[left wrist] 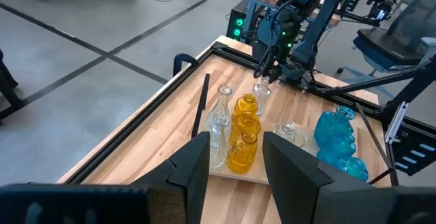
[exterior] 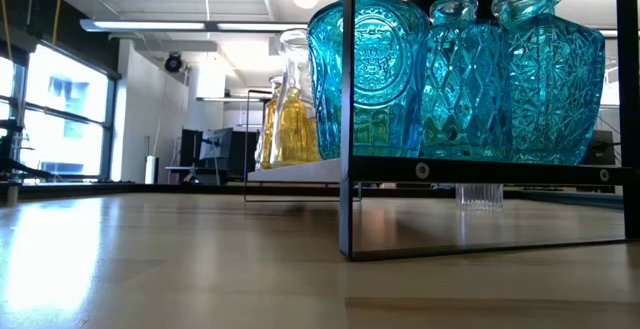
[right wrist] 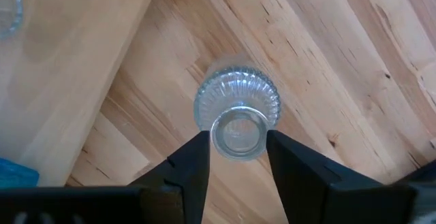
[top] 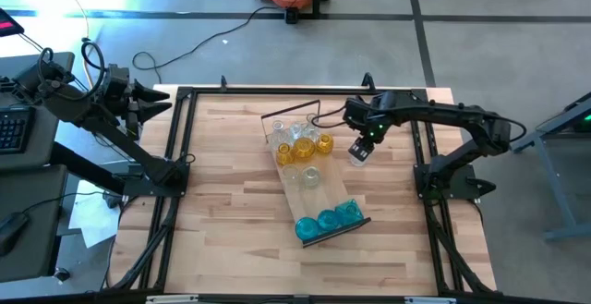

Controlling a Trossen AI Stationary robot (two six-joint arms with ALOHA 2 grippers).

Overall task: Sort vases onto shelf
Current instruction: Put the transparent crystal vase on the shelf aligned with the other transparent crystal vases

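Pale tabletop (top: 231, 239) is carrying the shelf (top: 325, 196) with blue, amber and clear vases, while the right gripper (right wrist: 235, 142) is poised to clasp a clear vase (right wrist: 237, 108) by the neck just beside it, probably for shelving, the left gripper (left wrist: 235, 157) waiting spread at the table's edge.

On the table (top: 222, 230), the shelf (top: 325, 196) lies slanted with blue vases (top: 327, 219) at its near end and amber vases (top: 305, 145) and clear ones toward its far end, while the right gripper (top: 359, 152) hangs over a clear vase (top: 356, 154) just right of it and the left gripper (top: 155, 105) waits at the far-left corner.
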